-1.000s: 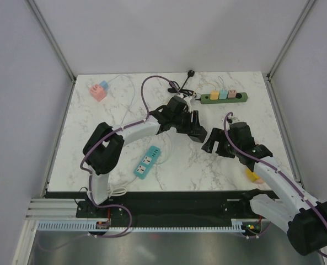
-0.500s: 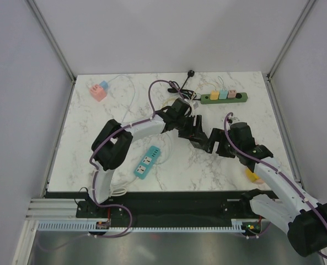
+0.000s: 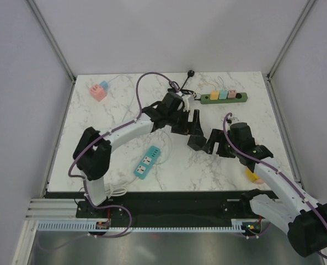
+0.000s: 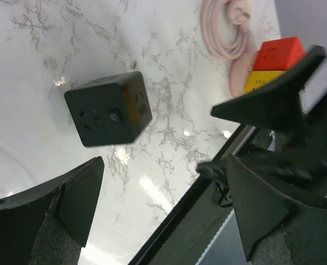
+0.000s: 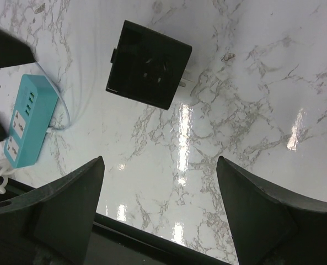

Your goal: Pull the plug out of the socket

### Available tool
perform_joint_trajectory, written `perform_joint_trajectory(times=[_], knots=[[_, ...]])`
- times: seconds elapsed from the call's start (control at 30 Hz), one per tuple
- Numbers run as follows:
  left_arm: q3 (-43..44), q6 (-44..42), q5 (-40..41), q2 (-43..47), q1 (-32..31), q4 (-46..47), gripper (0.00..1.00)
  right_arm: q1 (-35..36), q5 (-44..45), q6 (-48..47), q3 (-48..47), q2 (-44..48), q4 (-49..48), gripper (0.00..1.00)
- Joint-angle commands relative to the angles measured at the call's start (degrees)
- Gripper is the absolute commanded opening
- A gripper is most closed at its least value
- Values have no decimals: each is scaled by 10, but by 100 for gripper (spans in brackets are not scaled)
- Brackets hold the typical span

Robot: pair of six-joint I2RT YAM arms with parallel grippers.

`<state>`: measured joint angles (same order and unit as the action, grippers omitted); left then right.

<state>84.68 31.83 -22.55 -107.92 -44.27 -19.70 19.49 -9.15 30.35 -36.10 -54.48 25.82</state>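
Left gripper (image 4: 164,161) lets go of the black cube socket (image 4: 108,107).
Its jaws, closed around the cube a second ago, have sprung wide and the arm has drawn back; the cube now lies free on the marble table (image 4: 169,72), just beyond the fingertips.

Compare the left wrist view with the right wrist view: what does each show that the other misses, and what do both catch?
Left wrist only: a pink coiled cable and a red and yellow block towards the upper right.

Right wrist only: a teal power strip lying at the left.

Both: the black cube adapter lying on the marble table, not gripped. The left gripper and the right gripper each show open, with nothing between the fingers.
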Motion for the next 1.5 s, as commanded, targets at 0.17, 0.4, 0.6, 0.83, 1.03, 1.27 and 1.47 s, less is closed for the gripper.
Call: perform_joint_trajectory(times=[0.17, 0.4, 0.6, 0.83, 1.03, 1.27, 1.47], knots=[[-120, -83, 69, 255, 54, -144, 93, -2, -13, -20, -2, -21, -22, 91], [-262, -149, 114, 364, 135, -241, 99, -2, -47, -35, -3, -56, -54, 91], [-323, -148, 122, 316, 138, -223, 100, -2, -69, -44, 0, -64, -66, 91], [-352, -122, 143, 263, 137, -168, 96, -2, -80, -32, 14, -48, -71, 91], [-380, -86, 111, 234, 137, -126, 91, -2, -81, -28, 38, -44, -80, 91], [-373, -64, 201, 221, 137, -144, 66, -2, -90, -29, 38, -55, -92, 91], [-350, -34, 285, 269, 146, -198, 51, -2, -96, -30, 39, -58, -100, 91]])
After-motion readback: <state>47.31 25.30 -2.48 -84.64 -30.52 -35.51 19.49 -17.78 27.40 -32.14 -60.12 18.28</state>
